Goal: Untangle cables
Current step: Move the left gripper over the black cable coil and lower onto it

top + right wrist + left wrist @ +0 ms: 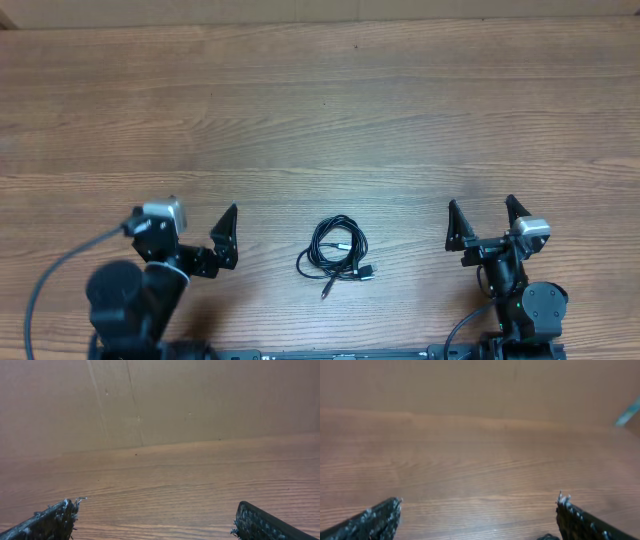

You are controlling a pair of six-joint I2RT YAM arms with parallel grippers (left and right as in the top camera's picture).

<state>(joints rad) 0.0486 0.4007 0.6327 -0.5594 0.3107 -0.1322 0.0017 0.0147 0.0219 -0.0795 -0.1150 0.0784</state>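
The cables (pixel 335 250) lie as one small coiled black bundle on the wooden table (pixel 320 110), near the front edge and midway between the arms. Two plug ends stick out at its lower right (pixel 367 272) and bottom (pixel 327 292). My left gripper (pixel 200 235) is open and empty, left of the bundle. My right gripper (pixel 481 208) is open and empty, right of the bundle. Both are apart from the cables. The left wrist view shows spread fingers (pixel 480 502) over bare wood, and so does the right wrist view (pixel 157 505). The cables show in neither wrist view.
A thick black cable (pixel 45 285) fixed to the left arm loops out at the front left. A brown cardboard wall (pixel 200 400) stands at the table's far edge.
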